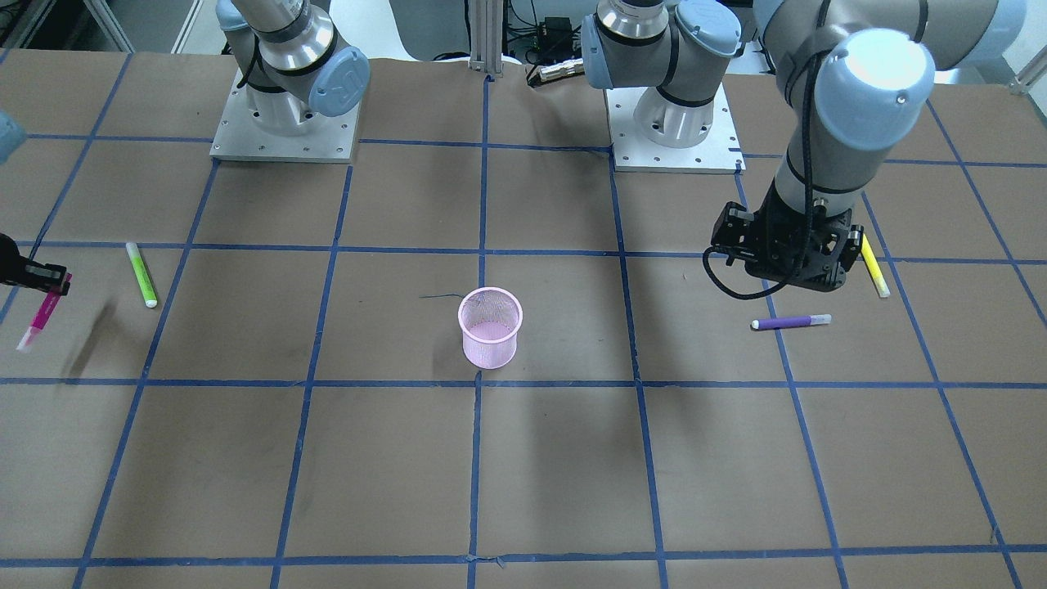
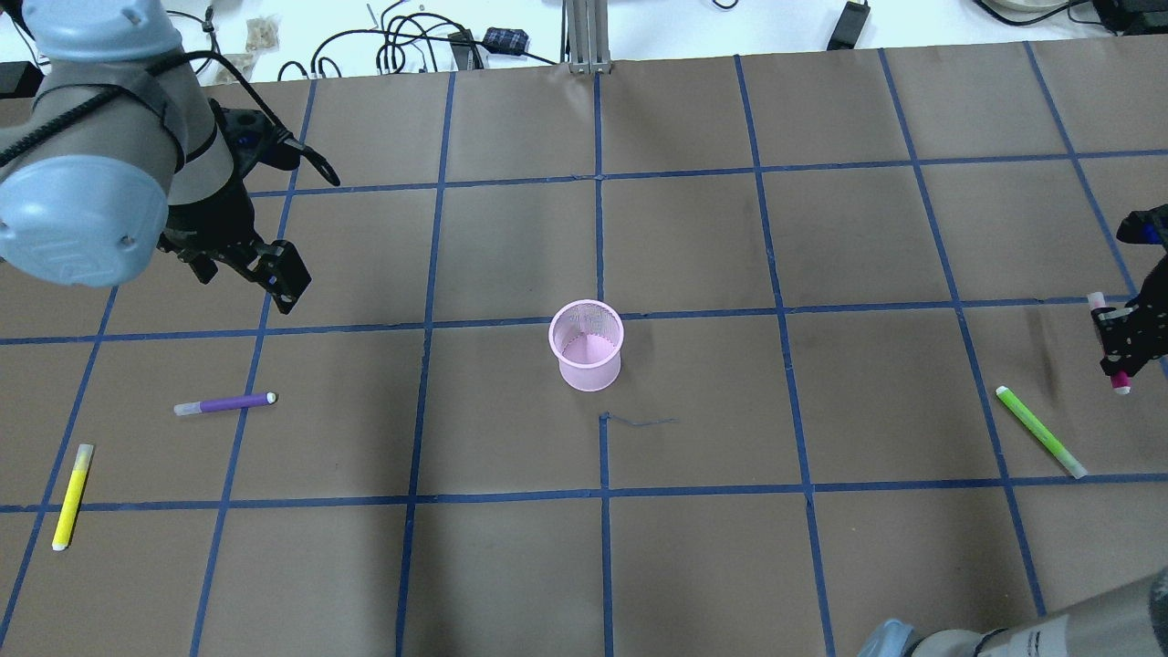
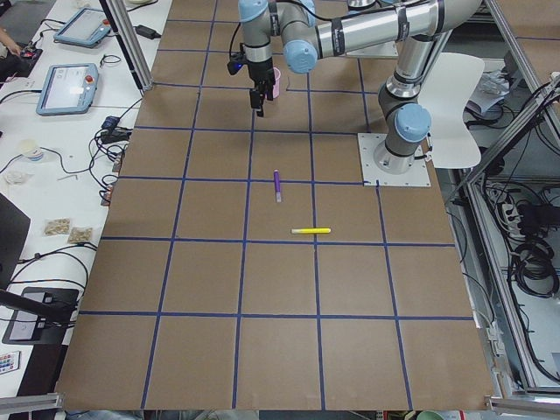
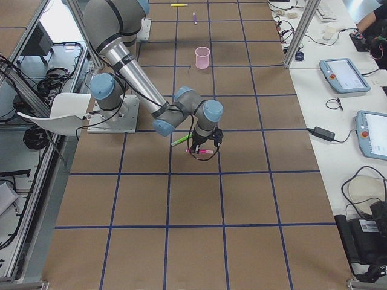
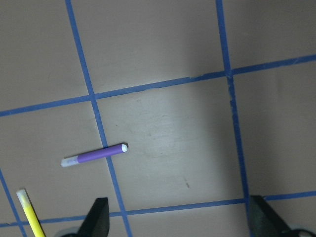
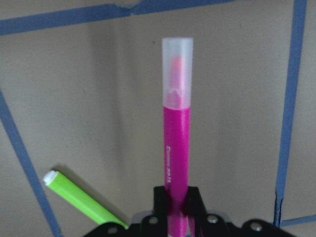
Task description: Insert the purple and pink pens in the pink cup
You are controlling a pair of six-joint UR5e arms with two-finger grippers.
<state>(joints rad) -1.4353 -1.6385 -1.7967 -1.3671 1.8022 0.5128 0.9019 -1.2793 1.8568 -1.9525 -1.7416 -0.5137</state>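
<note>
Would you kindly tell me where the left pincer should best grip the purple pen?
Probably mid-barrel, coming straight down from above, jaws closing across its width: the purple pen lies flat on the table, clear of the yellow pen, with bare paper on both long sides.

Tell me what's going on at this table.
The right tool is shut on the pink pen, holding it above the table beside a green pen. The left tool hovers open near the purple pen, which lies on the table with a yellow pen nearby. The pink cup stands in the middle with no pen in it, so neither insertion is done yet.
</note>
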